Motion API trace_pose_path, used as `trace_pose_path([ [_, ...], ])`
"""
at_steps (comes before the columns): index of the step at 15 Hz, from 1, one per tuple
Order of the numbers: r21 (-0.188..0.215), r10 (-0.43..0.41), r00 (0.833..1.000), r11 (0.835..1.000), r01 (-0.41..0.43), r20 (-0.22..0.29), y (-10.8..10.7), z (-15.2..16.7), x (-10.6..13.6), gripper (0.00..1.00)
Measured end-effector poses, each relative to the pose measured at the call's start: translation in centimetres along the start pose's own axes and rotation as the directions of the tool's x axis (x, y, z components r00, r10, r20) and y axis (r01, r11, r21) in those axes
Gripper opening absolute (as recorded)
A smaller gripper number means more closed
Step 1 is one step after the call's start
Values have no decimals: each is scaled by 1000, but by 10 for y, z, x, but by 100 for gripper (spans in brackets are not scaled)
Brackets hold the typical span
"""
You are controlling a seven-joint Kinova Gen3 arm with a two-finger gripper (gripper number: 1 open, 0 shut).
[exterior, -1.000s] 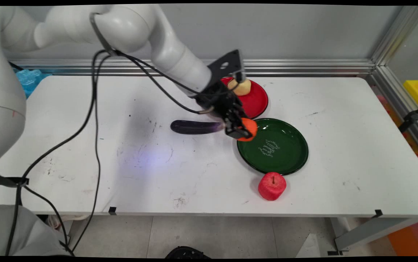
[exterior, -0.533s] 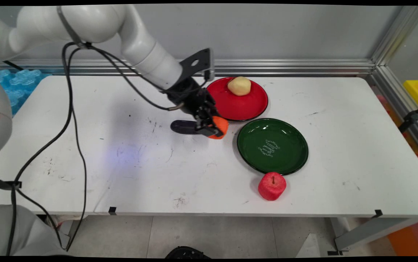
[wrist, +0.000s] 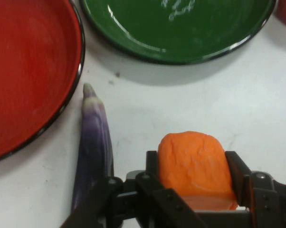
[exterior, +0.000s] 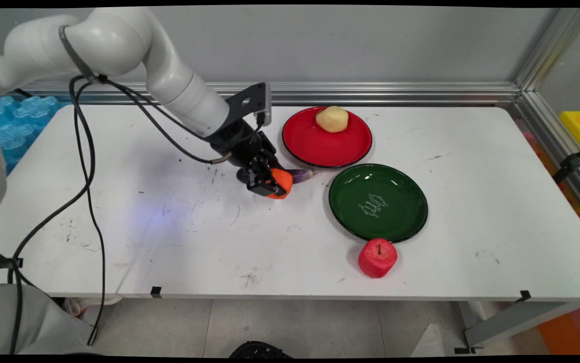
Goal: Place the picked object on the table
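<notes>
- Table [exterior: 179,242]: white and scuffed, it carries everything. The gripper hangs low over its middle, so a further drop could, I judge, press the held piece into the surface.
- Green plate [exterior: 378,202]: bare, with white lettering, ahead of the gripper and well apart. In the hand view its rim [wrist: 147,56] sits beyond the held piece. Low travel that way risks catching the rim.
- Red plate [exterior: 327,133]: ahead and to one side of the gripper, near it, with a pale yellow potato-like piece [exterior: 332,119] at its far edge. A sideways swing could clip the plate's black lip.
- Gripper [exterior: 268,186]: clenched on an orange block [exterior: 279,182]. In the hand view the fingers [wrist: 238,172] flank the block [wrist: 193,164] on both sides. The block looks soft, so it may squeeze out or twist in the grip.
- Purple eggplant [exterior: 301,175]: lies on the table just beside and partly behind the gripper, its tip [wrist: 88,90] pointing at the red plate's rim. I cannot tell whether the linkage touches it. Nearest hazard: any lowering or side shift could roll or drag it.
- Red apple [exterior: 377,257]: beyond the green plate's near edge, well apart from the gripper. Little risk there.
</notes>
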Motion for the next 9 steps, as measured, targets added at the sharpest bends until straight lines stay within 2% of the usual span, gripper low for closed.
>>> trace_pose_path([
  [9,7,-3,1000,1000,3,-26,-6,37,-23,0],
])
